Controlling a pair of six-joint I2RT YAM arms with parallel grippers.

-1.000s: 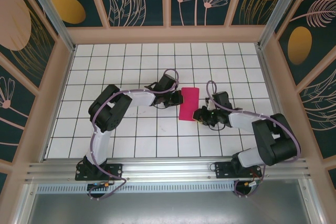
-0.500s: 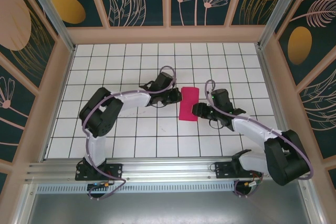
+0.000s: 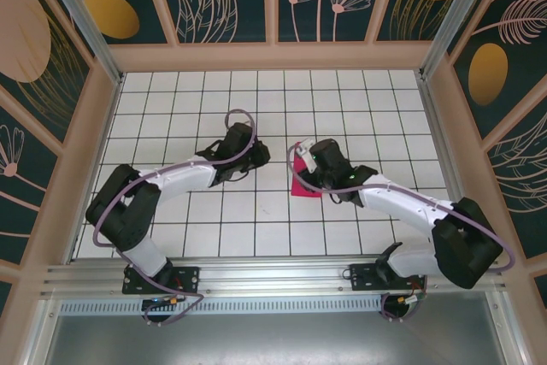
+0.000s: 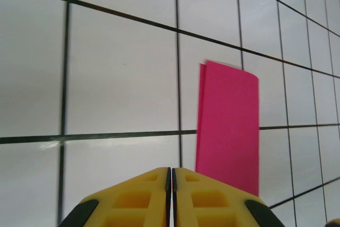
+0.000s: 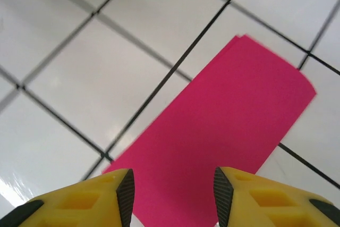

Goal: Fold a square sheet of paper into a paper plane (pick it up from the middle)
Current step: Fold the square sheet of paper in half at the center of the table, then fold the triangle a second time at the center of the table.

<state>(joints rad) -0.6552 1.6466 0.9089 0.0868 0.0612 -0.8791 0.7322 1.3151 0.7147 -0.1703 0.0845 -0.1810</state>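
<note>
The square sheet of paper (image 5: 228, 136), folded into a narrow strip, lies flat just beneath the right gripper (image 5: 173, 187), its long axis running ahead-right between the open jaws, while the shut, empty left gripper (image 4: 171, 187) has it ahead-right, farther off.

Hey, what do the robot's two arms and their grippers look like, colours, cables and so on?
The left arm and right arm both have pale grey-white links joined by bulky black joints, with a purple cable running along each. They stand on black bases. The left gripper and right gripper have chunky yellow fingers with black trim.
</note>
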